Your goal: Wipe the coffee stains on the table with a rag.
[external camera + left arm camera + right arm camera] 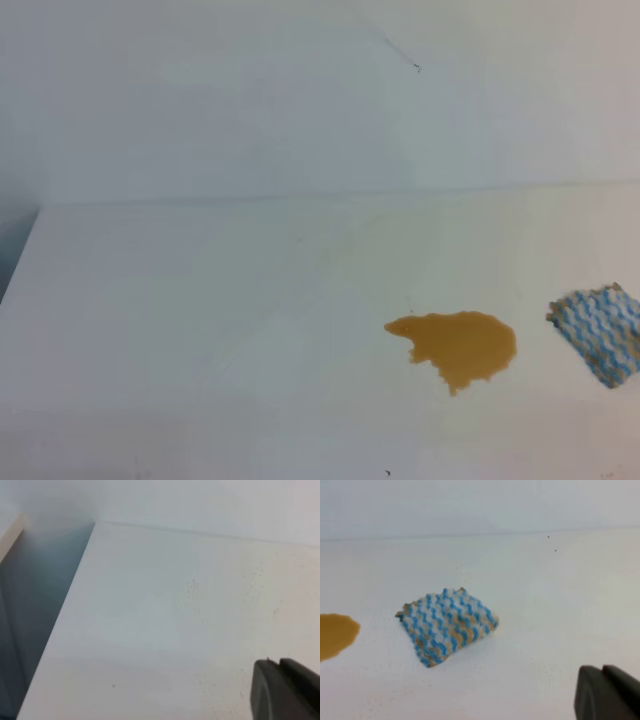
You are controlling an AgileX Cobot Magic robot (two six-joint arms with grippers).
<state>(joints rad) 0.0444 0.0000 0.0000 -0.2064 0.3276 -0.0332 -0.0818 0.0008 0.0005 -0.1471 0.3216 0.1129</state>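
Coffee stains (458,346) pool on the table (200,300) — rag (600,332) just beside.

An amber-brown coffee stain (456,345) marked the plain white surface (200,300). The rag (447,625) showed a blue-and-white zigzag weave with tan-brown tinges. A pale wall (250,100) stood behind; each gripper (607,692) appeared black.

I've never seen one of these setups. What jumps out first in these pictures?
The amber-brown coffee stains stand out most, one puddle right of centre on the white table. Just right of it, apart from it, lies the blue-and-white zigzag rag. A dark tool tip pokes into each wrist view's lower right corner.
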